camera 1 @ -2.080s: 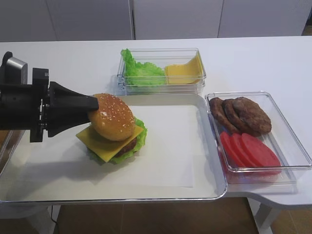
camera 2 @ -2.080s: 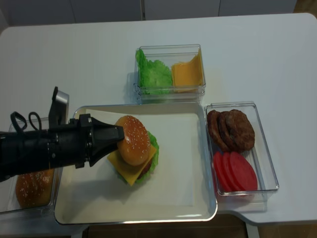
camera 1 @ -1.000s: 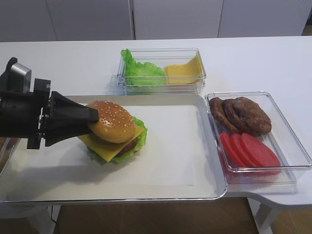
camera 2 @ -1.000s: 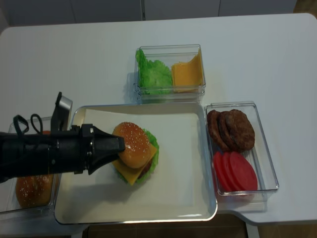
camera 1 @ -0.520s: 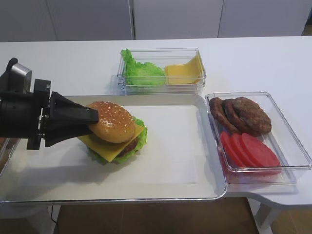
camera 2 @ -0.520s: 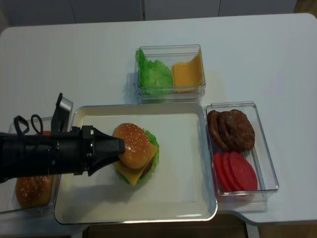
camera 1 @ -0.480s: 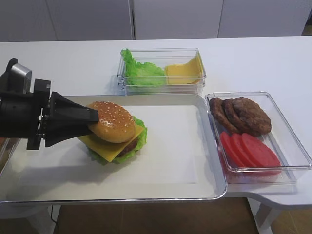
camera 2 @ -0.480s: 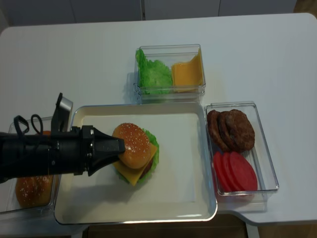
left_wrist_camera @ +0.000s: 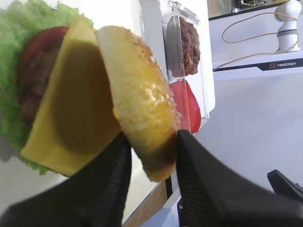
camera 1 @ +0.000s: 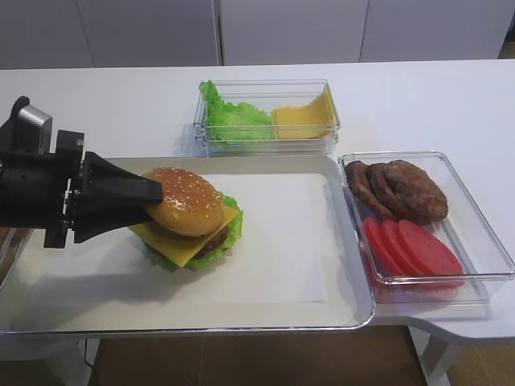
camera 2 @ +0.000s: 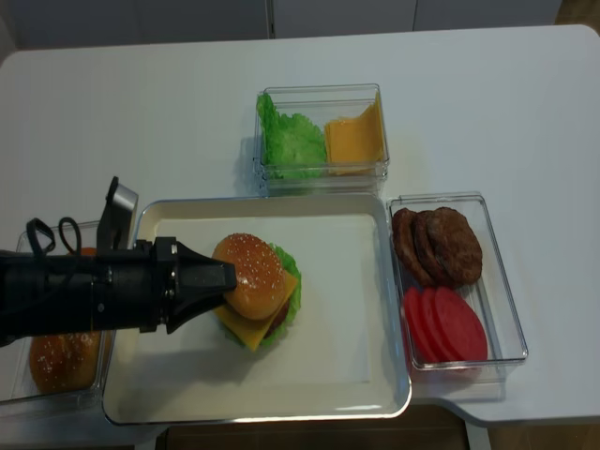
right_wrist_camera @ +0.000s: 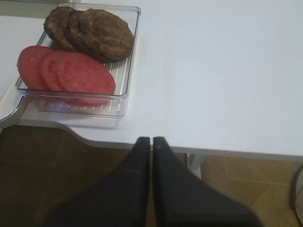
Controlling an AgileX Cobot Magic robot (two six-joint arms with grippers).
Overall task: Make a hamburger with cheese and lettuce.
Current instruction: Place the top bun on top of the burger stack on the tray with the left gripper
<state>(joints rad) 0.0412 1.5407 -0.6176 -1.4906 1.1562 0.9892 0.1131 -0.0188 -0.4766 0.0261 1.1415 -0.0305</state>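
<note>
Pinching the round seeded bun top (camera 1: 186, 202), left gripper (camera 1: 153, 196) meets square cheese (camera 1: 173, 241).

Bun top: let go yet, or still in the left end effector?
Still gripped. The left end effector pinches the bun top's edge, tilted over the cheese.

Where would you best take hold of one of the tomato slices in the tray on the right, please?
Probably by the raised edge of the front tomato slice. The slices overlap and lean on one another, so that edge stands free. Come from above, since the tray walls block the sides.
</note>
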